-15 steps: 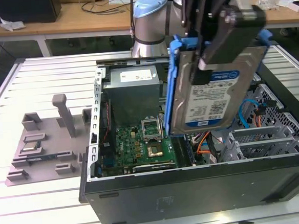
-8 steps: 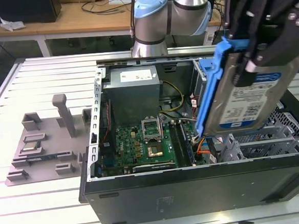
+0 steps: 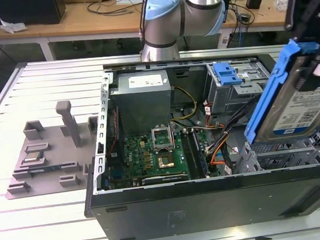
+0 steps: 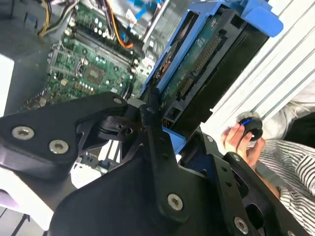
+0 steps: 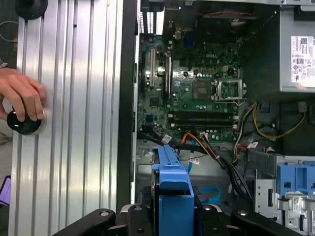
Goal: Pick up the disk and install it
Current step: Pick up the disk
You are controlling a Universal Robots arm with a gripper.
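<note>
1. While the computer case [image 3: 210,207] lies on its side on the bench [image 3: 41,227] with its open face up, its bays can be reached from above. A grey fixture tray [image 3: 47,155] sits to its left, apart from it.
2. Centre of case: motherboard [image 3: 151,153] near, power supply [image 3: 143,93] far, both uncovered.
3. Right of those, far side: metal drive cage [image 3: 238,95], blue latch [image 3: 226,73] on top.
4. Rightmost: disk [image 3: 304,101] in the air over the case's near right corner, tilted on edge, label showing in the exterior view. Jaws pinch it across its thickness at the upper end. This likely leaves the lower edge free for a bay and keeps it above the cables [image 3: 216,143].
5. Side not determined: a person's hand [image 5: 22,98] rests on a black knob [image 5: 22,125] on the bench outside the case wall, probably an operator control.
</note>
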